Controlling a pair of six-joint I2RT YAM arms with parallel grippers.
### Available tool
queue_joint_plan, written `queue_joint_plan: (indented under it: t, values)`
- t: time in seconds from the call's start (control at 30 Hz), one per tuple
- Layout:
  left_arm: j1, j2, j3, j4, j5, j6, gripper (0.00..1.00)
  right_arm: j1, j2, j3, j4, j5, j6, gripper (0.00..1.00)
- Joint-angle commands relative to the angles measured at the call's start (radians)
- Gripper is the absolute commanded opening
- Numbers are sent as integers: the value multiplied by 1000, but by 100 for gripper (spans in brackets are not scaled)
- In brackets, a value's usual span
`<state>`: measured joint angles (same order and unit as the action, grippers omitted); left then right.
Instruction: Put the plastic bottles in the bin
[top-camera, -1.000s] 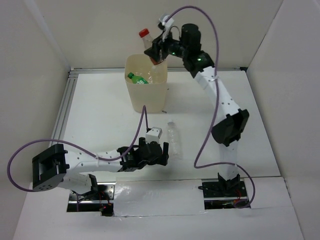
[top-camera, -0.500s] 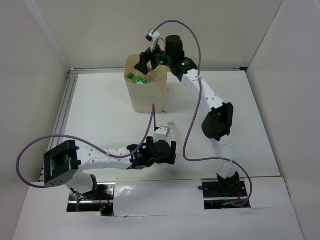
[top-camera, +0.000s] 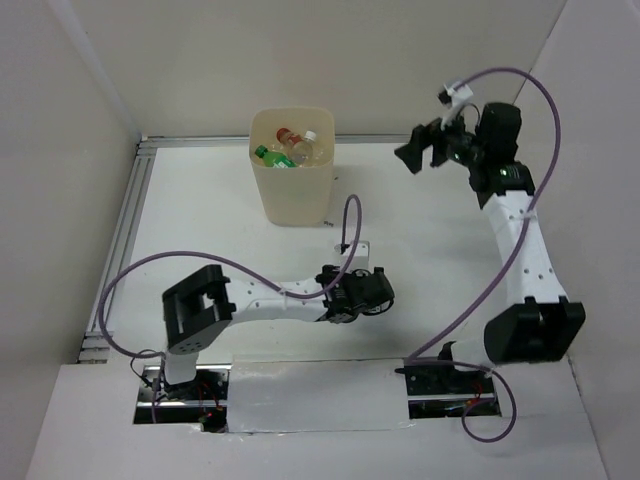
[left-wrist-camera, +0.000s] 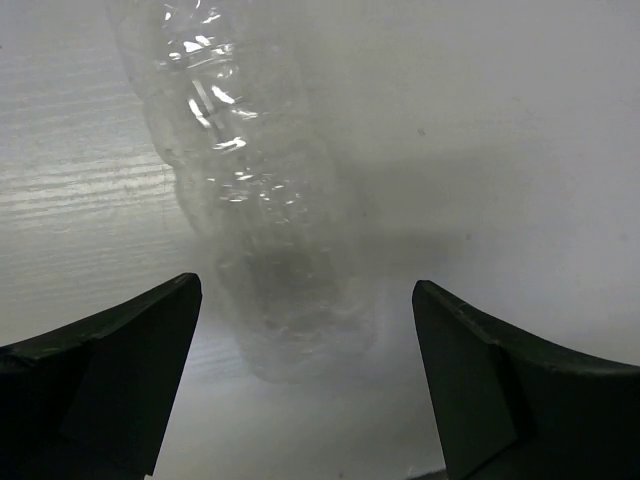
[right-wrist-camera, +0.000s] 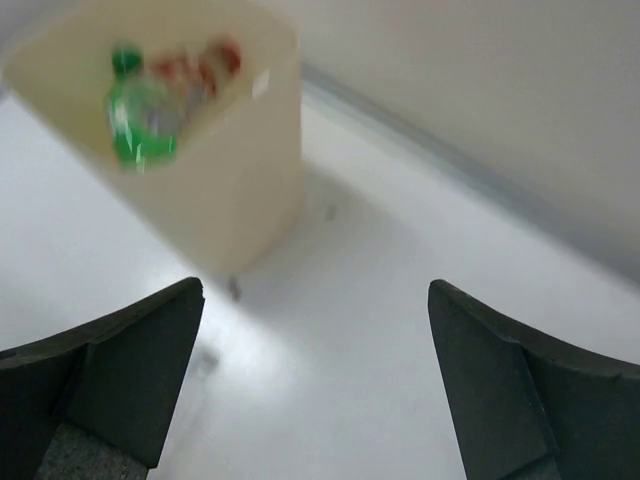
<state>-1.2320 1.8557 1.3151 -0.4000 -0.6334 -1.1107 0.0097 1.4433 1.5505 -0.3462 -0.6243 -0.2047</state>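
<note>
your left gripper (left-wrist-camera: 303, 300) sits low over the table (top-camera: 200, 230), spread wide. a clear bottle (left-wrist-camera: 262, 230) lies between its fingers (left-wrist-camera: 120, 370), seemingly untouched; the top view hides it. your right gripper (top-camera: 412, 156) hangs wide apart, right of the bin (top-camera: 292, 200), which holds the other bottles (top-camera: 288, 146).

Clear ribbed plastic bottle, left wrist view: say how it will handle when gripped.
The clear ribbed plastic bottle looks empty, so probably light. Its thin, crinkled wall may buckle under the fingers. Lying on its side, it could roll if nudged.
</note>
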Motion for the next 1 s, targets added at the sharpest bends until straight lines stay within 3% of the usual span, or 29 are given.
queue_joint_plan:
  t: [0.0, 0.1, 0.23, 0.27, 0.4, 0.43, 0.5, 0.53, 0.6, 0.63, 0.7, 0.73, 0.83, 0.97]
  values:
    - [6, 89, 67, -151, -80, -77, 100, -101, -163, -220, -53, -72, -64, 100]
    - [15, 161, 98, -151, -92, -77, 100, -178, -262, -400, -74, -129, -88, 100]
    - [26, 172, 73, -137, -92, -68, 88, -276, -411, -520, -151, -198, -149, 100]
    - [37, 172, 64, -126, -82, -67, 77, -286, -428, -544, -174, -213, -160, 100]
    - [37, 149, 55, -117, -91, -47, 50, -307, -469, -579, -211, -255, -171, 98]
    - [37, 108, 55, -117, -91, -19, 36, -307, -480, -579, -211, -274, -171, 97]
    - [22, 53, 30, -62, -91, 34, 24, -307, -492, -605, -234, -284, -183, 91]
    - [6, -17, 30, -44, -101, 107, 12, -307, -506, -615, -234, -294, -206, 82]
    - [-4, -100, 21, 30, -83, 201, 6, -307, -520, -645, -266, -295, -238, 65]
    - [-4, -146, 21, 62, -72, 234, 4, -307, -529, -658, -275, -304, -258, 43]
    - [-4, -284, -3, 151, -72, 398, 2, -307, -540, -699, -284, -304, -289, 29]
    - [-4, -323, -4, 227, -72, 451, 2, -307, -540, -714, -284, -304, -289, 25]
    - [80, -417, 56, 228, -52, 535, 1, -307, -561, -753, -263, -304, -289, 25]
    - [323, -452, 131, 184, 85, 525, 1, -317, -581, -762, -252, -304, -289, 25]
